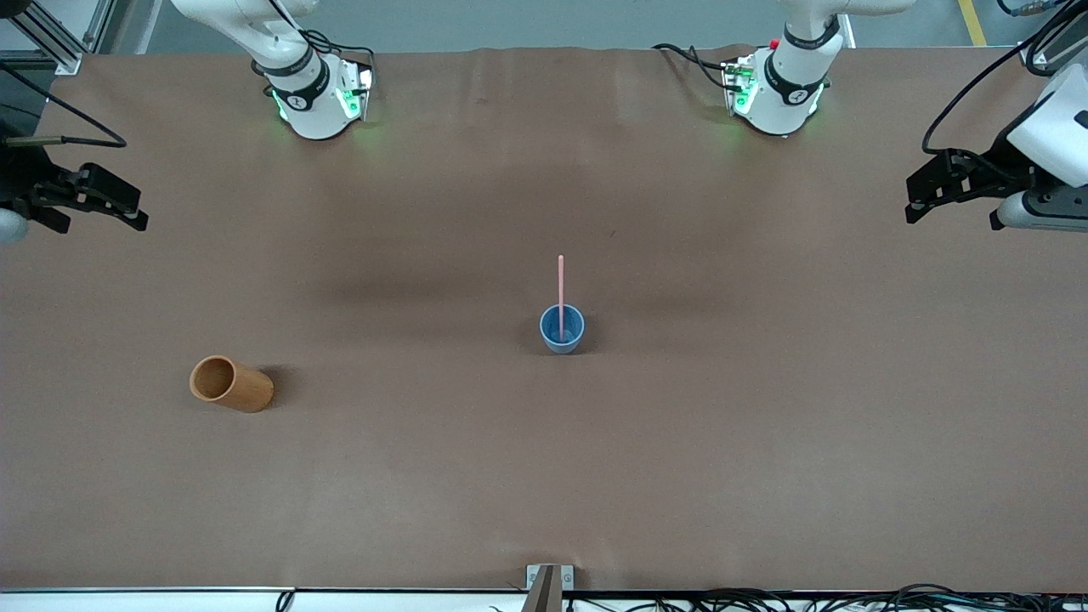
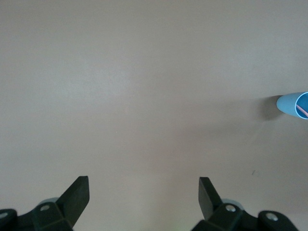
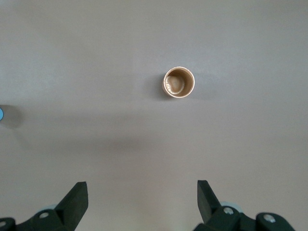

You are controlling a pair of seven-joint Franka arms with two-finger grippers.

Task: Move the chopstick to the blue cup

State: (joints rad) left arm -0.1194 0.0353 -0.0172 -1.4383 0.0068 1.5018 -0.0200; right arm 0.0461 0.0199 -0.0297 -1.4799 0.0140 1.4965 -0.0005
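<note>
We are seeing the left gripper (image 2: 143, 192) and right gripper (image 3: 142, 195) hovering over bare bench (image 1: 544, 476), fingers spread wide, gripping nothing. The chopstick (image 1: 561, 289) is standing in the blue cup (image 1: 562, 330).

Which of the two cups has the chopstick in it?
The blue cup near the table's middle holds the pink chopstick. The orange-brown cup, toward the right arm's end, is empty.

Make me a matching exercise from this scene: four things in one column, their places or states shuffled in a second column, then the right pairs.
1. chopstick
2. blue cup
3. orange-brown cup
4. left gripper

A. open, holding nothing, up at the left arm's end of the table
B. empty, toward the right arm's end
C. standing in a cup
D. mid-table, holding a stick

Pairs: 1-C, 2-D, 3-B, 4-A
</note>
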